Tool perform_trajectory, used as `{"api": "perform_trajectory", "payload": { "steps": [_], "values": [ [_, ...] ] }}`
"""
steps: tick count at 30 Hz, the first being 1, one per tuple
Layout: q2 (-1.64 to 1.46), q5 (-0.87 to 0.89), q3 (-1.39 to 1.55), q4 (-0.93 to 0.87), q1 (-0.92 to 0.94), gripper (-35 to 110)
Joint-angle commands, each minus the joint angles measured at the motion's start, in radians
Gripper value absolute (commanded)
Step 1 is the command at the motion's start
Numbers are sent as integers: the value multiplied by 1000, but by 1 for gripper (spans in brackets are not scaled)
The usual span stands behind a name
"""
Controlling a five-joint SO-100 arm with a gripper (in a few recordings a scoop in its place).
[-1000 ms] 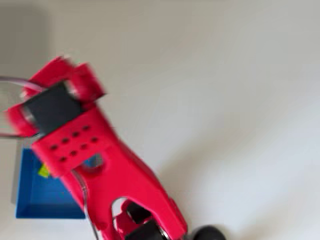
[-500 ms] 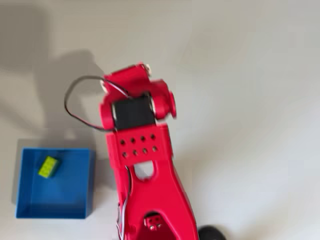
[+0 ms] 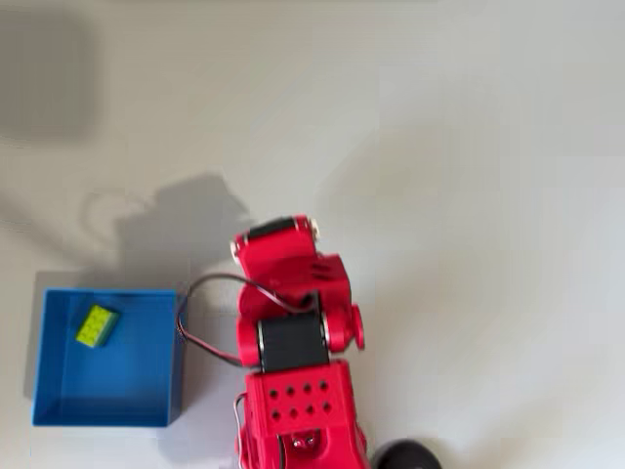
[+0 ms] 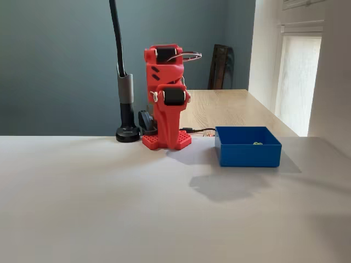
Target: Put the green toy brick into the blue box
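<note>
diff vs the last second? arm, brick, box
The red arm swung off the blue box and folded back toward its base at the bottom edge of the overhead view; a second ago it hung over the box's right part. The green toy brick was already lying in the box's upper-left corner and has not moved. The box stayed put. The gripper's jaws cannot be made out.
</note>
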State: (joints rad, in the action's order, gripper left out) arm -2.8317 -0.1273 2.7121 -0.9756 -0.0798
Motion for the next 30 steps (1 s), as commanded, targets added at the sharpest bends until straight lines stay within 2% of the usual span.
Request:
{"api": "perform_trajectory", "payload": {
  "steps": [1,14,30],
  "values": [
    [-160,-2,121,18,12,0],
    [-394,-40,379,31,61,0],
    [-431,-9,390,31,58,0]
  ]
}}
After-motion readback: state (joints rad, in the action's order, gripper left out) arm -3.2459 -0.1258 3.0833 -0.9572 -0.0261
